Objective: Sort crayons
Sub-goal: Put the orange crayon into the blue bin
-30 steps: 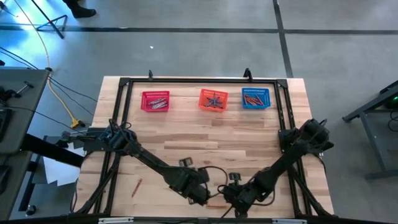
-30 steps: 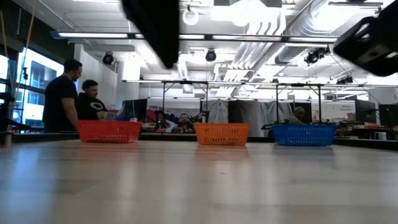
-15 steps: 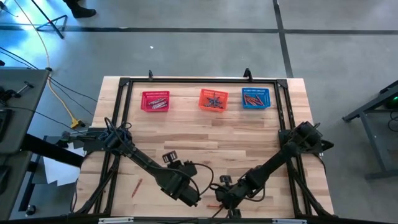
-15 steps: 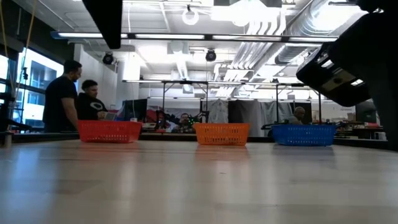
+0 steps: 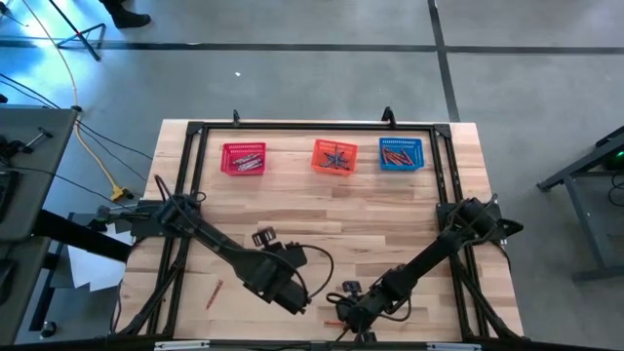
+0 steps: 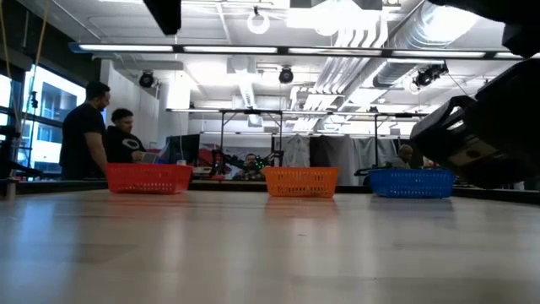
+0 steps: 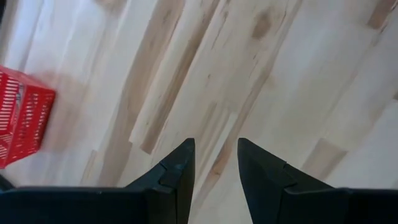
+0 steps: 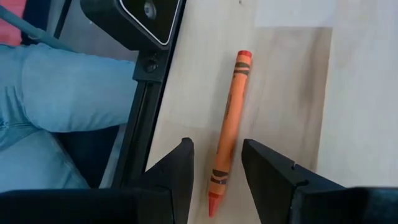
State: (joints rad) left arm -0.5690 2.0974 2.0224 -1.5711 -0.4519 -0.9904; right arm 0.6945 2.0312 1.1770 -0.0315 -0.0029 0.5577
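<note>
An orange crayon (image 8: 229, 127) lies flat on the wooden table near its near edge; it also shows in the high view (image 5: 334, 323). My right gripper (image 8: 214, 168) is open and low over it, one finger on either side of the crayon's near end, not touching it; in the high view it is at the near middle (image 5: 343, 315). My left gripper (image 7: 216, 165) is open and empty, above bare wood just left of it (image 5: 295, 298). Another red-orange crayon (image 5: 213, 292) lies at the near left. More crayons lie in the red (image 5: 244, 158), orange (image 5: 334, 156) and blue (image 5: 401, 154) baskets.
The three baskets stand in a row at the far side, also in the low view: red (image 6: 148, 177), orange (image 6: 300, 181), blue (image 6: 412, 181). A black frame rail (image 8: 146, 106) runs along the near edge beside the crayon, with a person's leg in jeans (image 8: 56, 93) beyond it.
My right gripper has gone down and toward the table's left, over the orange crayon at the near edge. My left gripper has drawn back toward the table's left and risen. The crayon has stayed where it was.
</note>
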